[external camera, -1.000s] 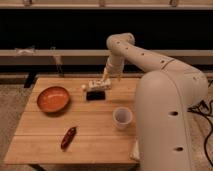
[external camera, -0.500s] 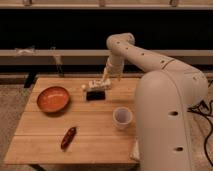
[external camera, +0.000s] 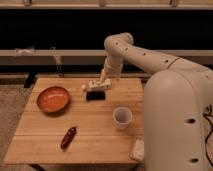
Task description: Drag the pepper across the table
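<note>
The background is dark, crossed by pale horizontal rails, and before it stands a light wooden worktop (external camera: 100, 131) with a plank top whose grain runs along its length.

In the single camera view, the robot's bulky pale body (external camera: 176, 117) fills the right side and hides the worktop's right edge. Its arm (external camera: 142, 54) rises from the body, bends at a rounded joint and comes down over the far part of the worktop. The pincer (external camera: 93, 85) hangs there, near the far edge and about midway along it, pointing almost straight down. Its fingers stand wide, and nothing shows between them. Just on the near side of it lies a small black block (external camera: 96, 94); whether the two touch I cannot tell.

A round orange-red bowl (external camera: 53, 98) sits on the left half of the worktop. A white cup (external camera: 122, 117) stands upright towards the right, close to the robot's body. A small pale object (external camera: 137, 149) lies at the near right corner, too blurred to name.

The pepper (external camera: 68, 137), dark red and slim, lies on the near left part of the worktop, slanted, on the near side of the bowl and well apart from the pincer.
</note>
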`<state>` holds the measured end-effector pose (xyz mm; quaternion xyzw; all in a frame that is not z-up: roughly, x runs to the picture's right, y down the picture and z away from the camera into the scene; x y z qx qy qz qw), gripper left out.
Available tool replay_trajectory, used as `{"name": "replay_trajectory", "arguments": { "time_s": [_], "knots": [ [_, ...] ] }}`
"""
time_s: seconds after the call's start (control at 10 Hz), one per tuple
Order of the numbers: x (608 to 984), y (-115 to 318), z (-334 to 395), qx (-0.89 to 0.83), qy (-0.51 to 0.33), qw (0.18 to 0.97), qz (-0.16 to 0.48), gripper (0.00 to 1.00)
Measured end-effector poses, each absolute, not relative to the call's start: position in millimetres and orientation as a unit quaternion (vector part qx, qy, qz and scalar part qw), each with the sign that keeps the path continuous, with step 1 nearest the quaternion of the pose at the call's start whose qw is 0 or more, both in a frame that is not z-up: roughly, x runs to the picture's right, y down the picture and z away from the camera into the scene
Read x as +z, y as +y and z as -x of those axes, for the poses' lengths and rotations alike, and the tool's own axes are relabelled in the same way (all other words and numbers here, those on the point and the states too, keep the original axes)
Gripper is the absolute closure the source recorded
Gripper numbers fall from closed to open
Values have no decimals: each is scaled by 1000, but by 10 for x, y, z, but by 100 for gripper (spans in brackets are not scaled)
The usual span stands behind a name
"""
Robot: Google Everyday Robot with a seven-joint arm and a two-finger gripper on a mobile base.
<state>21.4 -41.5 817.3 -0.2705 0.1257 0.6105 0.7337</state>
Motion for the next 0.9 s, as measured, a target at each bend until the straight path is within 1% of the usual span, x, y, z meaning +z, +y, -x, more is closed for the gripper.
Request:
{"name": "replay_trajectory", "arguments": {
  "time_s": [0.2,0.7,0.9],
  "knots": [
    [7830,-111,77,587,118,752,276,35],
    [7167,739,810,471,88,819,316,35],
    [7028,1008,1018,416,71,844,332,35]
  ]
}}
